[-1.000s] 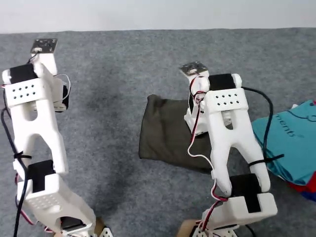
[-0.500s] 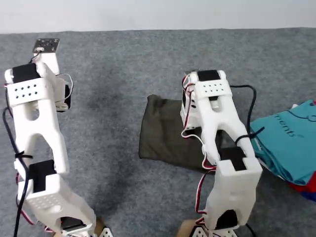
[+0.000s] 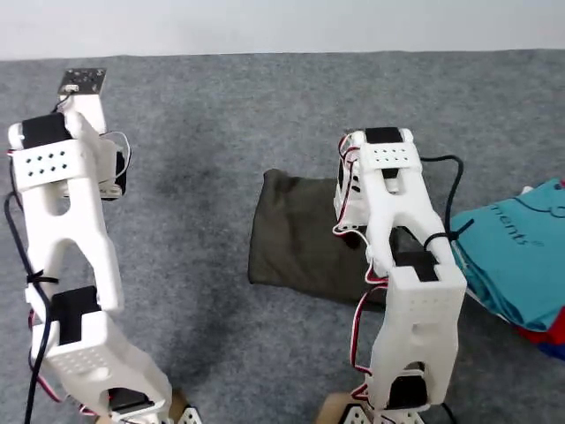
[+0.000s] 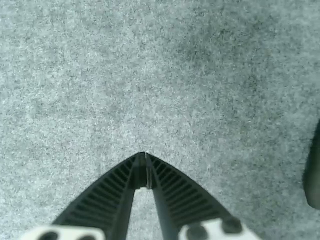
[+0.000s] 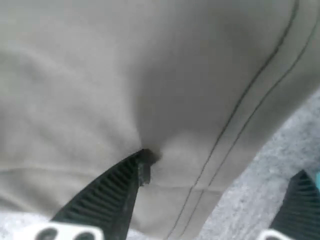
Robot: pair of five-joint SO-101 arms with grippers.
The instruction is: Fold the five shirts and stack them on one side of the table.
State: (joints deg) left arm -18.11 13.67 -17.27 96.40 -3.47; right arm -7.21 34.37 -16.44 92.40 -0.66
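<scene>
- One olive shirt point(image 3: 296, 238) lay folded in the middle of the grey table point(image 3: 203, 106), with a teal shirt point(image 3: 521, 252) heaped beside the right arm point(image 3: 402, 230).
- Right gripper point(image 5: 222, 167) gaped wide, one finger dug into the olive cloth.
- Left gripper point(image 4: 145, 167) hung pinched shut over bare table, holding nothing.
- Step, by the look of it: grasping the folded shirt. The next move called for closing on every layer, then letting it go.

Robot lab bench: grey felt tabletop point(image 3: 221, 106), plain white wall point(image 3: 265, 22).

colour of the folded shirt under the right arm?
The folded fabric shirt is plain dark olive-green, no print; clearest in the high view.
</scene>
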